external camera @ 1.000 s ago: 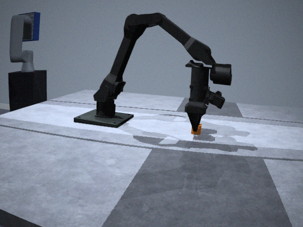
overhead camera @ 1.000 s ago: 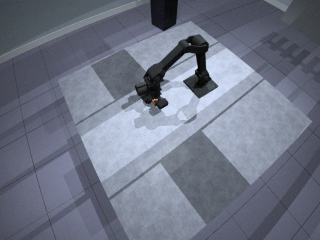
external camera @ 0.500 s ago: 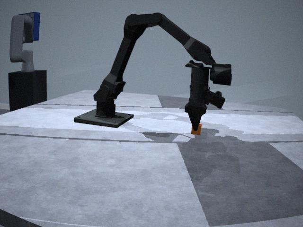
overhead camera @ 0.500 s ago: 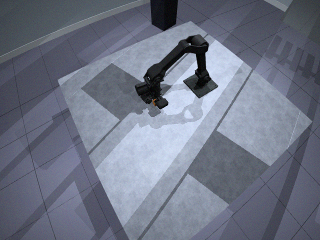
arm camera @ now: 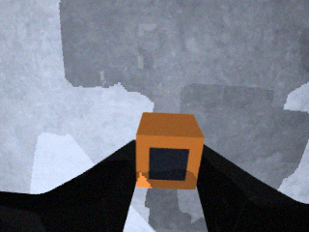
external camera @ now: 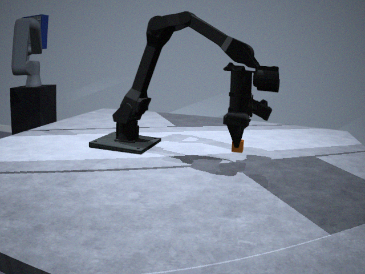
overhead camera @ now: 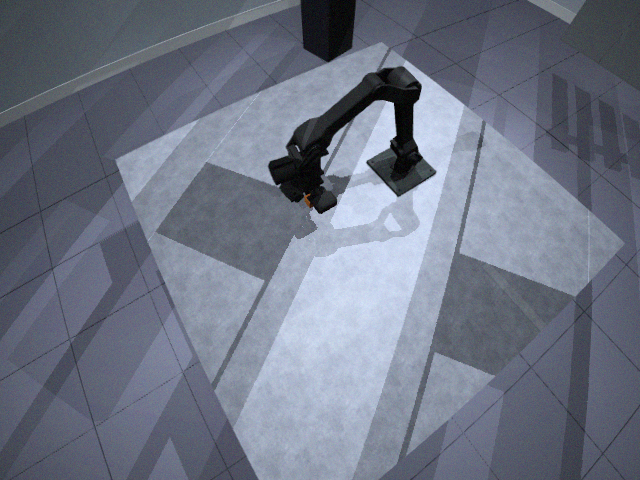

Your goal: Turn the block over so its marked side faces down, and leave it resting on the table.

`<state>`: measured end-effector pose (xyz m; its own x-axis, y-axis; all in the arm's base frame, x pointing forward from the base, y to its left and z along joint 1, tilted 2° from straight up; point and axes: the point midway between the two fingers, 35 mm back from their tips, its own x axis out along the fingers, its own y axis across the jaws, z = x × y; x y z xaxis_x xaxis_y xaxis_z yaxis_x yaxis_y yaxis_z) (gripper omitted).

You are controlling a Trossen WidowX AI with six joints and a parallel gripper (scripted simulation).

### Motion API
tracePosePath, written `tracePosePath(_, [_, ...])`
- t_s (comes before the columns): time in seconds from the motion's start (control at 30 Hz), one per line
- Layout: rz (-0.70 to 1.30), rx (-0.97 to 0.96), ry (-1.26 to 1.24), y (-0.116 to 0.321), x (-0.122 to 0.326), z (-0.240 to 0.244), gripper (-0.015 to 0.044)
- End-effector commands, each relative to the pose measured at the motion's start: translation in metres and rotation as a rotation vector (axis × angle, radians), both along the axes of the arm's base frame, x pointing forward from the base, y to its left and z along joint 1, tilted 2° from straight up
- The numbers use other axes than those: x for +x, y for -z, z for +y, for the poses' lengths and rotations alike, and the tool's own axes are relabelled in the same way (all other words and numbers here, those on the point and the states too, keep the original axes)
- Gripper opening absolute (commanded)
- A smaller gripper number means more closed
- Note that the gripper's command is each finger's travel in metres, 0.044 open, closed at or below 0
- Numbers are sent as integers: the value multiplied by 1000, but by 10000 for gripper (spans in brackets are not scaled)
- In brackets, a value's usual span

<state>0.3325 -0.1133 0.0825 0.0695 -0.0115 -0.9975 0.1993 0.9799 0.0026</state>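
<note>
The orange block (overhead camera: 307, 200) (external camera: 240, 146) (arm camera: 169, 125) is held a little above the table (overhead camera: 341, 330) (external camera: 132, 206) (arm camera: 29, 72). Its marked side, with a dark square, faces up toward the wrist camera. My gripper (overhead camera: 309, 200) (external camera: 237, 145) (arm camera: 166, 148) points down and is shut on the block, with one finger against its left side and one against its right side in the wrist view. In the top view the fingers hide most of the block. The block's underside is hidden.
The arm's square base plate (overhead camera: 379, 163) (external camera: 106, 144) stands on the table. Beyond the table is a dark pedestal (overhead camera: 325, 31) (external camera: 32, 109), carrying a grey arm (external camera: 17, 47) in the exterior view, with a blue panel (external camera: 44, 32) beside it. Shadows cross the tabletop.
</note>
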Motion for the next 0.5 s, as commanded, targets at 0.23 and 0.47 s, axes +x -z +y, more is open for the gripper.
tracePosePath(0.23, [-142, -22, -1, 3, 2, 0, 0])
tracePosePath(0.47, [-250, -43, 1, 6, 2, 0, 0])
